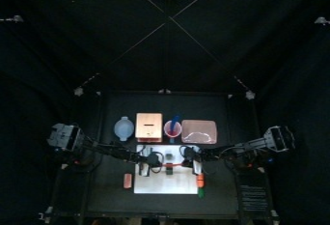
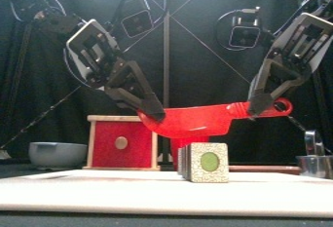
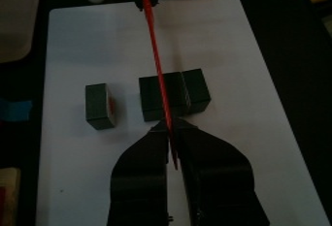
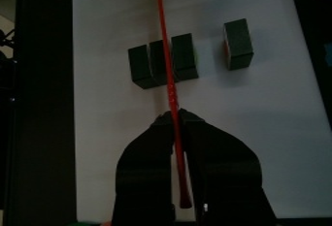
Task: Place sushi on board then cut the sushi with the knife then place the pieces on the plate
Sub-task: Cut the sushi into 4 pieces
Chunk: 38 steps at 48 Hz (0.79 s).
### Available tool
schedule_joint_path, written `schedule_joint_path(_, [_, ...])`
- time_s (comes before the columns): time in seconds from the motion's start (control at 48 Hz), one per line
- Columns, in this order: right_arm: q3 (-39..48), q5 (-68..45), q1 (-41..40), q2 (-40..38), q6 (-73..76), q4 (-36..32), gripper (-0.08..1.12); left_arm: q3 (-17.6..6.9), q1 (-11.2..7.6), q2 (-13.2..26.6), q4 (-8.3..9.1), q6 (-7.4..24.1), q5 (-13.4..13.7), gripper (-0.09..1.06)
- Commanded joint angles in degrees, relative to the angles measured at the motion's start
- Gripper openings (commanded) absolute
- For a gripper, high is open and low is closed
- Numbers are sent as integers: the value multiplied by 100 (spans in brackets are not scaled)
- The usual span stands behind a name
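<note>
A red toy knife [image 2: 196,122] hangs level just above the white cutting board [image 2: 78,180], held at both ends. My left gripper [image 2: 155,120] is shut on its blade end and my right gripper [image 2: 267,108] is shut on its handle end. Under the blade stands the dark green sushi roll [image 2: 204,161]. In the left wrist view the knife [image 3: 155,65] runs edge-on over a row of joined sushi blocks [image 3: 176,92], and one cut piece [image 3: 97,105] stands apart beside them. The right wrist view shows three joined blocks [image 4: 162,61] and the lone piece [image 4: 238,43].
Behind the board stand a wooden box with a red drawer front [image 2: 120,143], a blue-grey bowl [image 2: 57,154] to its left and the pink tray [image 1: 200,130] at the back right. A metal cutter [image 2: 314,163] sits at the board's right edge.
</note>
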Motion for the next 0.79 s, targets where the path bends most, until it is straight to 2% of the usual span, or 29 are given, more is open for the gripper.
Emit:
schedule_joint_path(0.021, [-35,-9,0,0,9,53,34,-79,-97,26,-35,26,18,43])
schedule_joint_path(0.521, [-18,-26,9,220,9,123,34,-114,-97,141,-35,26,18,43])
schedule_joint_path(0.792, [-62,-53,9,668,9,167,34,-220,-79,519,-70,18,18,43])
